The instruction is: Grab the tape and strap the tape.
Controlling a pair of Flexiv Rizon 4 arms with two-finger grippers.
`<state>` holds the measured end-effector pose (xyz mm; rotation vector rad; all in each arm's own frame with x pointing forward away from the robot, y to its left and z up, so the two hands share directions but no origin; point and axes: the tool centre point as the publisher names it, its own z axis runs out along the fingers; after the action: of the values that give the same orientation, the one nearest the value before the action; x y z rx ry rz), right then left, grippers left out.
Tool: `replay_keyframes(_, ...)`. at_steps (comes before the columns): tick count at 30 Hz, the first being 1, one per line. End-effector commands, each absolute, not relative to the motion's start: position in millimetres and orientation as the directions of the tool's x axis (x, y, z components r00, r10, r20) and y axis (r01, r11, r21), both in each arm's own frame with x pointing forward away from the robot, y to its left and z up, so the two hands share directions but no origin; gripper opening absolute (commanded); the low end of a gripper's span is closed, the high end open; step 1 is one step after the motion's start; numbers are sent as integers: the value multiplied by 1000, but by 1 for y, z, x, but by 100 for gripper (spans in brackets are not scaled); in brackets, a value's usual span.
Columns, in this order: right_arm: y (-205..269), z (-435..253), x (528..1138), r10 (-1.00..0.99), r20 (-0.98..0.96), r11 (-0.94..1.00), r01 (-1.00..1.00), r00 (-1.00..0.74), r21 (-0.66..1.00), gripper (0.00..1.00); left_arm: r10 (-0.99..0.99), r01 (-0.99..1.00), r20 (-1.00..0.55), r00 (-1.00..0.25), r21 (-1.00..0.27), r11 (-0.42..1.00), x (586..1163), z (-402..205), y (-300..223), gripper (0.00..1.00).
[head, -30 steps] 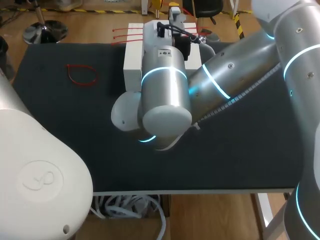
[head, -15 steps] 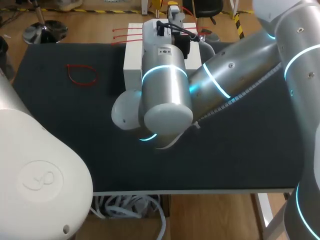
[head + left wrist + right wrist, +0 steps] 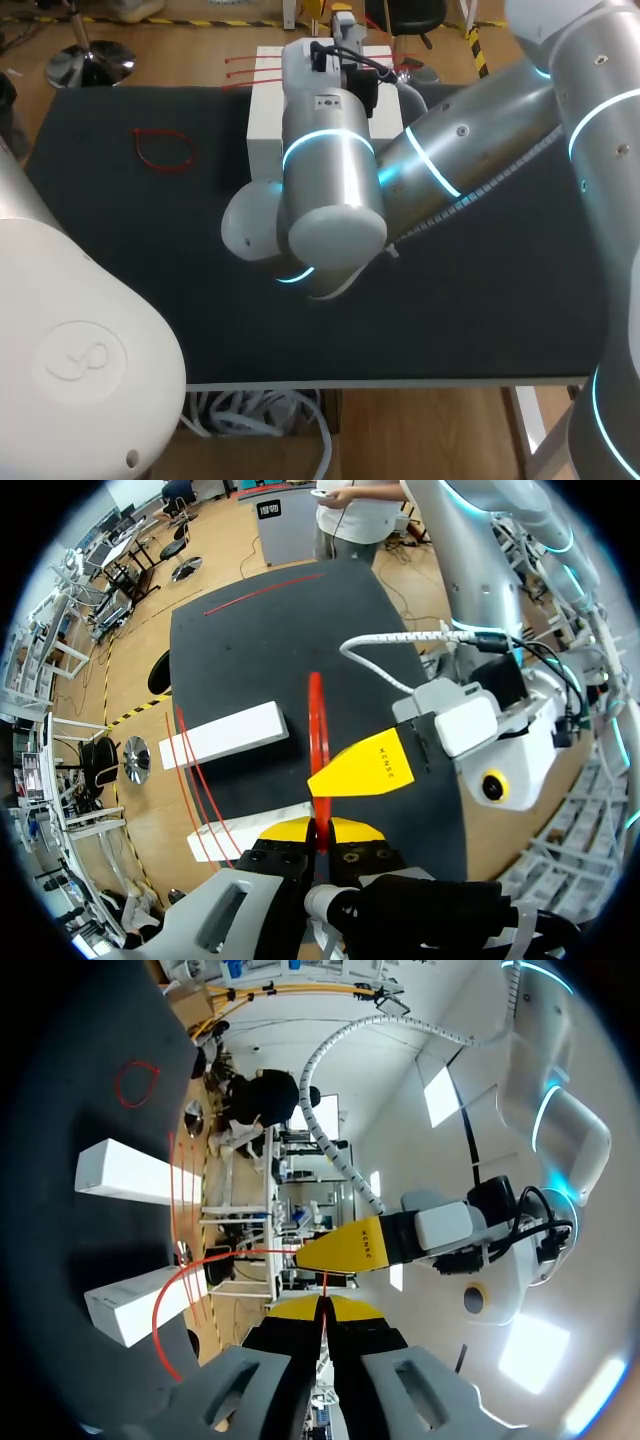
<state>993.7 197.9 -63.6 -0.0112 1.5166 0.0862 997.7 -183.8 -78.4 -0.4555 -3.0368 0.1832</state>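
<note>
My right arm (image 3: 330,170) comes in from the right side and reaches across the black table (image 3: 120,250) to the middle of its far edge. My left arm (image 3: 70,340) is big and white at the near left corner. Two white blocks (image 3: 265,110) sit side by side at the far edge, with a gap between them. A few spare red straps (image 3: 250,68) lie across the blocks, and their ends stick out past one block. The left gripper (image 3: 320,832) is high above the table. Its two yellow fingers are pressed close together and pinch the red strap (image 3: 316,710) from both sides. The strap runs straight out ahead of that gripper, over the table. The right gripper (image 3: 322,1310) is right next to it, tip to tip. Its fingers are also squeezed close with a thin bit of the red strap between them. From there the strap bends away in a big curve, past the end of one white block. A red loop (image 3: 160,148) lies flat on the table near the far left corner, well apart from the blocks and from both grippers. In the left wrist view one long red strap (image 3: 265,590) lies flat and straight on the table, far ahead of the left gripper.
</note>
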Motion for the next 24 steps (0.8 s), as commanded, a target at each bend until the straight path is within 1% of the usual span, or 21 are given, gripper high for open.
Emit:
replay_keyframes(1,198,-60,993,46,-998,997,-67,43,43,0,297,289,47,-954,-125,949,997,-78,-184,0)
replay_keyframes(24,204,-60,997,47,-998,996,-83,36,44,0,297,289,47,-954,-125,949,997,-78,-184,0)
